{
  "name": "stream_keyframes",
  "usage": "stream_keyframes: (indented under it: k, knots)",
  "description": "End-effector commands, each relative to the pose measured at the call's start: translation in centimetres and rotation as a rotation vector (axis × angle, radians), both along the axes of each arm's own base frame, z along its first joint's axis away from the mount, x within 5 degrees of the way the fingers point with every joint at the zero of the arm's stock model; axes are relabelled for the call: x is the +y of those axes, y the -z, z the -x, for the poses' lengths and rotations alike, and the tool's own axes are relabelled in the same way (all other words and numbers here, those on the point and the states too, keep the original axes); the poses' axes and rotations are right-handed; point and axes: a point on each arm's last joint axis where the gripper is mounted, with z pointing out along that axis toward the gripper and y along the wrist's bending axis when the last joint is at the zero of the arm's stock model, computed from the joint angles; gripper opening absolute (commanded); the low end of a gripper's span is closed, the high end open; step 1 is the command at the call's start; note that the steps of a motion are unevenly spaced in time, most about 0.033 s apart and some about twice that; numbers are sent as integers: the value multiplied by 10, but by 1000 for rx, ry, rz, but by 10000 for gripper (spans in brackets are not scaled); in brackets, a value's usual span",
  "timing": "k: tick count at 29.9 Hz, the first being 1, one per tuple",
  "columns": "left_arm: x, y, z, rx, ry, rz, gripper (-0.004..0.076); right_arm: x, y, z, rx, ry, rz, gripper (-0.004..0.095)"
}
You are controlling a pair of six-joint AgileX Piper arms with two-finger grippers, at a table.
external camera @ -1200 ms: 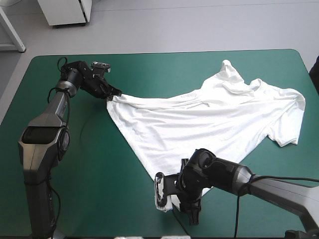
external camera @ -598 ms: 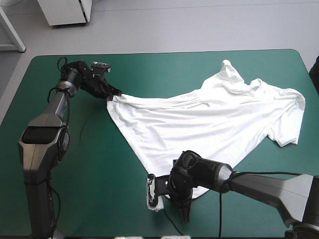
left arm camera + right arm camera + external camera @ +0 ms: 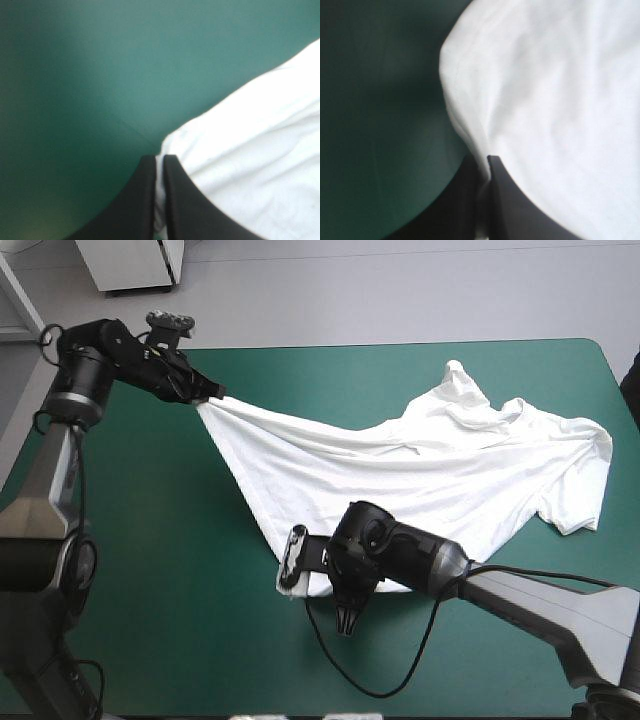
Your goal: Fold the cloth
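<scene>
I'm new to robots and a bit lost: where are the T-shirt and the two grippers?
T-shirt (image 3: 430, 475): high view, middle of its body.
left gripper (image 3: 159, 158): left wrist view, between its fingertips.
right gripper (image 3: 487, 160): right wrist view, between its fingertips.

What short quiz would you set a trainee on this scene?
1. True or false: the T-shirt is already a folded bundle.
2. What do the left jaws hold? A: nothing. B: a T-shirt corner. C: a box.
3. Fill in: the right jaws pinch the T-shirt corner closest to the table's ___ edge (near or far).
Key: 1 false, it lies spread out and wrinkled. 2 B. 3 near.
</scene>
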Motion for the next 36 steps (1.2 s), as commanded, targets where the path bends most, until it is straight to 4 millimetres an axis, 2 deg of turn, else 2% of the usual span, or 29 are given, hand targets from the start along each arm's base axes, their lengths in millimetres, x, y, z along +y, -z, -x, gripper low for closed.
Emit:
stream_keyframes:
  k: [1, 4, 8, 12, 15, 21, 26, 31, 36]
  knots:
    - [-2, -91, 63, -235, 8, 55, -9, -18, -72, -9, -122, 106, -157, -17]
    - [1, -132, 109, -352, 6, 70, -9, -31, -120, -11, -194, 172, -249, -17]
    - [0, -170, 161, -488, 12, 80, -9, -54, -182, -3, -329, 224, -428, -17]
    - [3, -198, 208, -625, -10, 81, -9, -83, -236, 17, -425, 252, -609, -17]
    - [4, -214, 241, -708, -9, 100, -9, -108, -268, 32, -497, 262, -717, -17]
    - [10, -233, 292, -825, 10, 142, -9, -163, -315, 60, -676, 335, -870, -17]
    - [18, -256, 335, -998, -1, 180, -9, -202, -346, 80, -802, 396, -990, -17]
    - [24, -280, 360, -1176, -23, 226, -9, -225, -367, 91, -918, 447, -1110, -17]
    - [29, -300, 368, -1389, -63, 261, -9, -237, -385, 95, -1081, 451, -1202, -17]
